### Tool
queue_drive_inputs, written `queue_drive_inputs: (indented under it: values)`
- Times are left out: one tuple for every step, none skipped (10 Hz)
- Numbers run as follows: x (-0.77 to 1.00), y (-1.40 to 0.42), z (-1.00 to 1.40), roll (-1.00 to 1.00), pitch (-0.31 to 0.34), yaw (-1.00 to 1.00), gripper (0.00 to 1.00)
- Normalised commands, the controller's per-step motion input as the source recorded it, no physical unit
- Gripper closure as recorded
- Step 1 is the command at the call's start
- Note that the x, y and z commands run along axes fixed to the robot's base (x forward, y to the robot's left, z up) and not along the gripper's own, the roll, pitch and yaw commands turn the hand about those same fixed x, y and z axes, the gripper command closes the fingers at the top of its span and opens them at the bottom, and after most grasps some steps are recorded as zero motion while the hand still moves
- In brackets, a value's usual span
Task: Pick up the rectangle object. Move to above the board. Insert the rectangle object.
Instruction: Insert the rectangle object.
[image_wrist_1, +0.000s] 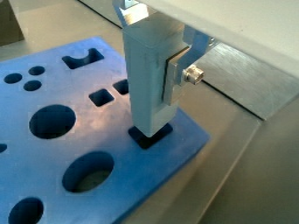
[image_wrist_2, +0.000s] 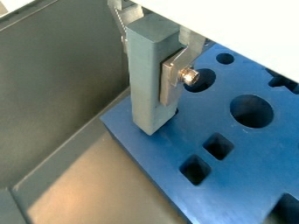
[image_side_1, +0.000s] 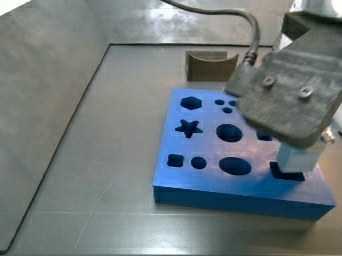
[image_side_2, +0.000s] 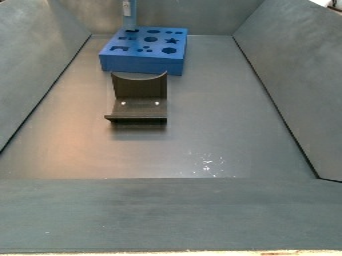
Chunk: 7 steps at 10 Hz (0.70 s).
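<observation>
The rectangle object (image_wrist_1: 149, 79) (image_wrist_2: 149, 79) is a slim light-blue block, held upright, with my gripper (image_wrist_1: 155, 70) (image_wrist_2: 152, 72) shut on its upper part. A silver finger (image_wrist_1: 176, 68) (image_wrist_2: 170, 77) with a bolt presses on one side of it. Its lower end stands at a dark rectangular hole (image_wrist_1: 149, 136) near a corner of the board (image_wrist_1: 70, 114) (image_wrist_2: 233, 149). I cannot tell how deep it sits. In a side view the gripper (image_side_1: 297, 120) hangs over the board (image_side_1: 221, 165) and the block (image_side_1: 297, 158) meets the hole near the right front corner.
The board also shows far back in a side view (image_side_2: 144, 52). The fixture (image_side_1: 207, 66) (image_side_2: 138, 100) stands on the floor beside the board. Grey sloping walls (image_wrist_1: 251, 79) (image_wrist_2: 59, 70) (image_side_1: 54, 80) ring the floor close to the board's edge.
</observation>
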Motion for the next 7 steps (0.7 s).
queue_drive_inputs:
  values:
    - [0.0, 0.0, -0.06, 0.02, 0.0, 0.0, 1.0]
    - [0.11, -0.07, -0.43, 0.06, -0.077, 0.0, 1.0]
    - [0.21, -0.08, -0.81, 0.08, -0.011, 0.0, 1.0]
    - [0.24, -0.07, -0.91, 0.09, 0.0, 0.0, 1.0]
    - [0.27, -0.09, -0.99, 0.14, 0.0, 0.0, 1.0]
    - [0.36, -0.11, -1.0, 0.17, 0.0, 0.0, 1.0]
    - [0.21, -0.06, -0.65, 0.35, 0.194, 0.0, 1.0]
